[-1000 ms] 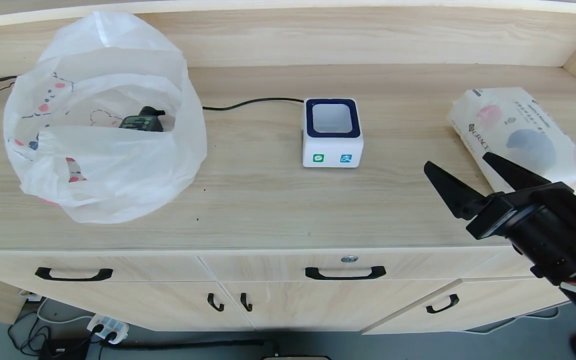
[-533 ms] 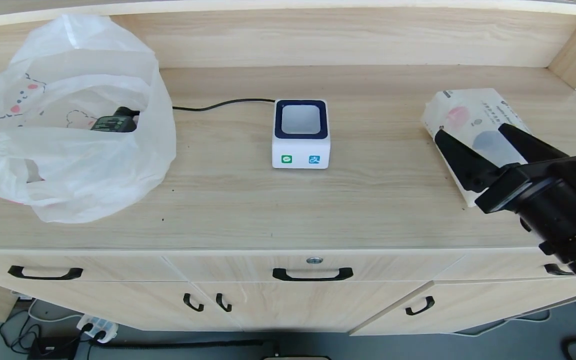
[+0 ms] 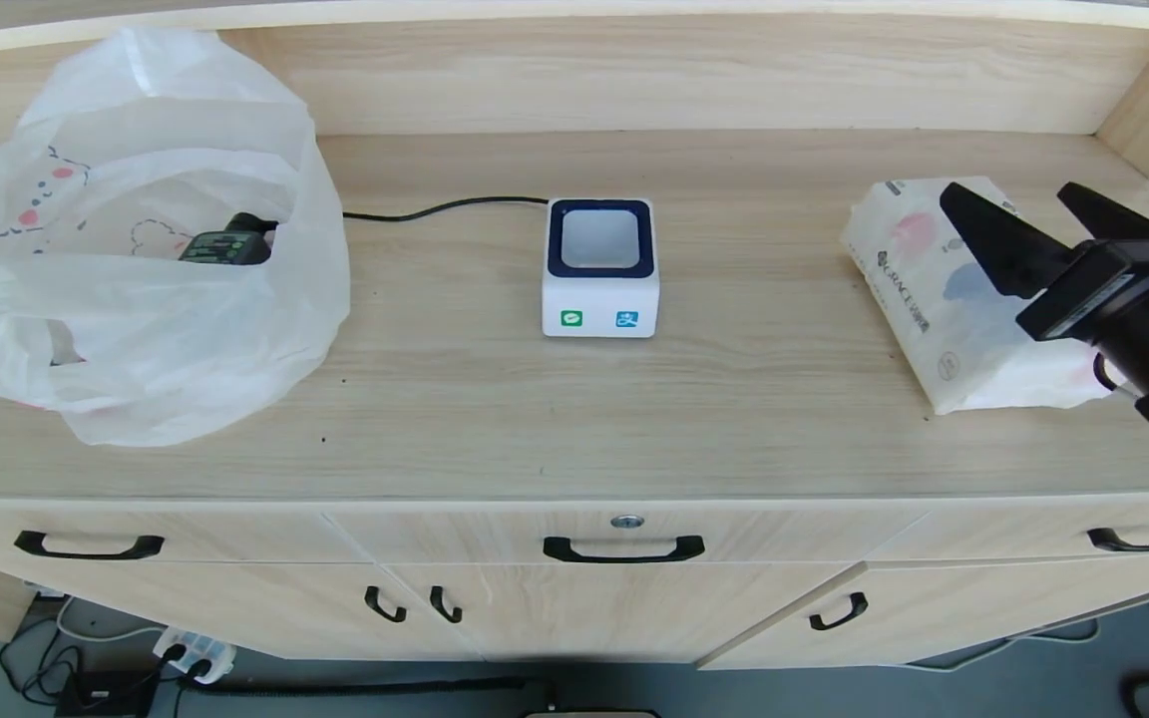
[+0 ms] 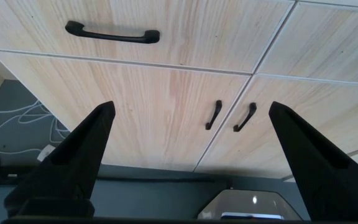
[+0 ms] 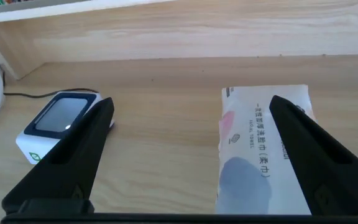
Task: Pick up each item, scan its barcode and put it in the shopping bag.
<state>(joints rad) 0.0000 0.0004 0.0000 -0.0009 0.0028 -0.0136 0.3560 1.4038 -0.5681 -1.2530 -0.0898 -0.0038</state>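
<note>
Closest in, the left gripper (image 4: 191,106) is hanging down in front of the cupboard doors (image 4: 166,143) with its jaws spread wide and nothing in them, so it isn't playing a part in this bit. Up on the counter (image 3: 535,419), the right gripper (image 3: 1003,189) is hovering over the tissue pack (image 3: 934,299) at the right-hand end, jaws also wide apart and holding nothing. I'd say it's lining up for the pick. The pack is lying flat and looks soft and crinkly, so I'm thinking the way to do this well is coming straight down across the narrow width near the middle, getting both fingers past the edges before closing, and squeezing gently so the wrapper isn't just bunching up and slipping. Can't tell where the barcode is sitting from here, so it's worth grabbing in a way that's leaving the flat faces free to show to the scanner (image 3: 599,264), which is sitting mid-counter, well apart from the pack. Further left the shopping bag (image 3: 136,299) is standing open with a dark item (image 3: 225,244) already inside, so the mouth is looking wide enough for a drop from above.
</note>
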